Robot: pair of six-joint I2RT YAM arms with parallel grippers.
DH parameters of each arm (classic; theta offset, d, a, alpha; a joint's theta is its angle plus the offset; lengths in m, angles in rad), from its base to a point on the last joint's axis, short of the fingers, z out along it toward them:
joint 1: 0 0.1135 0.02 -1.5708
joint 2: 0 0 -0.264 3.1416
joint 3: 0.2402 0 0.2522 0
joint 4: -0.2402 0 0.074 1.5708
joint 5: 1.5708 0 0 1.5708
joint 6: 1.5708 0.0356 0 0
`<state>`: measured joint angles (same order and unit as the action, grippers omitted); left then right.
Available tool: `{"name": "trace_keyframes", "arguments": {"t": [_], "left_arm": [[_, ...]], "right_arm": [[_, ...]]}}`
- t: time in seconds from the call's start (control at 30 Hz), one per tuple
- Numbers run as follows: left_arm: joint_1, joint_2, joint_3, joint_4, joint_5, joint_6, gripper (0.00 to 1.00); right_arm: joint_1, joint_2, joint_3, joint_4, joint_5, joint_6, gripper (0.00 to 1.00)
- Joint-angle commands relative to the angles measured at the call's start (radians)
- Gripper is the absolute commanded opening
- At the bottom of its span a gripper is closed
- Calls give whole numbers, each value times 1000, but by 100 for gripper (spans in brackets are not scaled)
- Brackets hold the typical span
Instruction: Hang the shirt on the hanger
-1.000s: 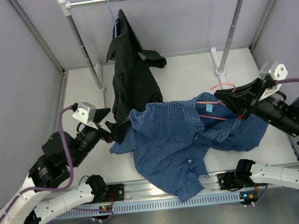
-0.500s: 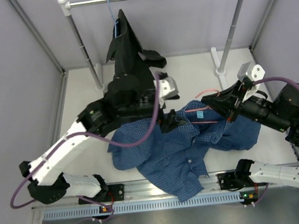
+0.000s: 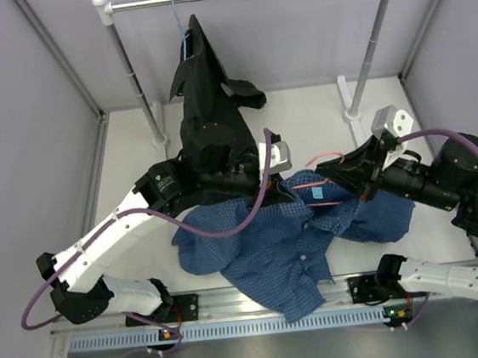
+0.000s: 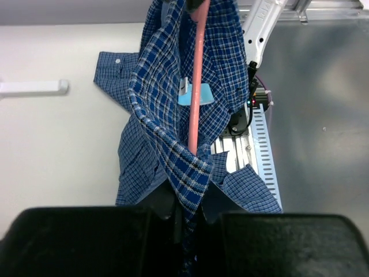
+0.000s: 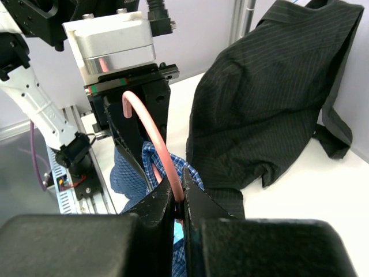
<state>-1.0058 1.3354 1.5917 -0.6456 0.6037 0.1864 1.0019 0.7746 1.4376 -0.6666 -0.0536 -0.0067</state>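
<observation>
Top view, shirt: the shirt [image 3: 267, 244] is lying crumpled toward the near edge of the worktop [image 3: 131, 169], with its collar lifted mid-worktop.
Top view, hanger: the hanger [image 3: 315, 185] is pointing into the collar, just right of centre.
Left wrist, left end effector [image 4: 187, 214]: it is pinching the collar's fold, and the pink bar is crossing the neck label [image 4: 195, 97].
Right wrist, right end effector [image 5: 179, 202]: it is clamping the hanger wire.
Progress: threading seems to be well along. Neither shoulder is looking seated, and hanging is not yet done.
</observation>
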Motion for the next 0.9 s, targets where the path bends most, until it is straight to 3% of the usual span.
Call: {"name": "trace_keyframes", "arguments": {"t": [0.0, 0.1, 0.17, 0.2, 0.23, 0.27, 0.33, 0.6, 0.73, 0.87], "left_arm": [[-1, -48, -21, 44, 25, 28, 0], [-1, -67, -44, 61, 25, 48, 0], [-1, -77, -61, 70, 37, 65, 0], [1, -81, -64, 69, 47, 71, 0], [1, -87, -67, 69, 56, 76, 0], [-1, -88, -73, 67, 65, 85, 0], [1, -100, -81, 67, 74, 96, 0], [12, -128, -59, -24, 140, 162, 0], [12, -101, -12, -77, 188, 176, 0], [12, -74, 11, -85, 240, 168, 0]], "right_arm": [[14, 0, -5, 67, -22, -1, 0], [15, -14, -13, 70, -23, 29, 0], [14, -24, -25, 68, -22, 31, 8], [14, -32, -31, 68, -22, 30, 20], [14, -50, -43, 68, -14, 31, 50], [15, -61, -51, 67, -6, 30, 63], [15, -101, -62, 49, 4, 16, 76], [15, -287, -10, -324, 98, -99, 76], [18, -299, -9, -429, -119, -139, 77], [18, -232, -39, -442, -181, -174, 73]]}}
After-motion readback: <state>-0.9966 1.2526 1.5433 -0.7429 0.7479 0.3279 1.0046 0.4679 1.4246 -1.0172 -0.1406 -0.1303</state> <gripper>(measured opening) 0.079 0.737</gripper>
